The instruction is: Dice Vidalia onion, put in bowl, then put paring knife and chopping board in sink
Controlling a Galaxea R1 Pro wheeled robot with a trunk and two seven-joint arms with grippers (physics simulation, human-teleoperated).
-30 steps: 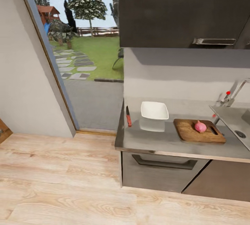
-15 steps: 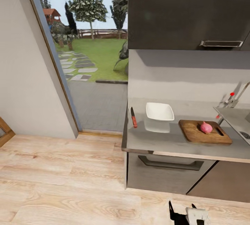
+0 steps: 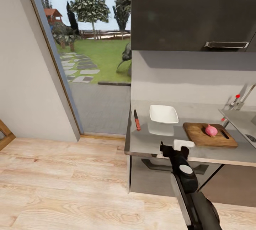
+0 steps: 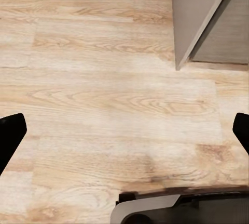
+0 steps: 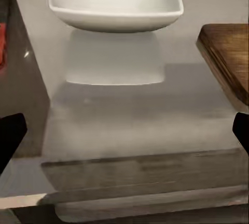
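Right gripper (image 3: 172, 147): jaws spread, empty, at the tabletop (image 3: 167, 141) edge.
Knife (image 3: 137, 119): beyond the jaws, off to one side.
Onion (image 3: 211, 130): on the board (image 3: 199, 135).
We approach the red handle, not yet gripping it.

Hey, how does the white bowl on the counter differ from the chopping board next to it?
The bowl is white, glossy and flared; the chopping board is flat, dark brown wood with visible grain. The bowl is empty, while the chopping board carries the Vidalia onion. The bowl sits farther from the sink than the chopping board. Both rest on the countertop.
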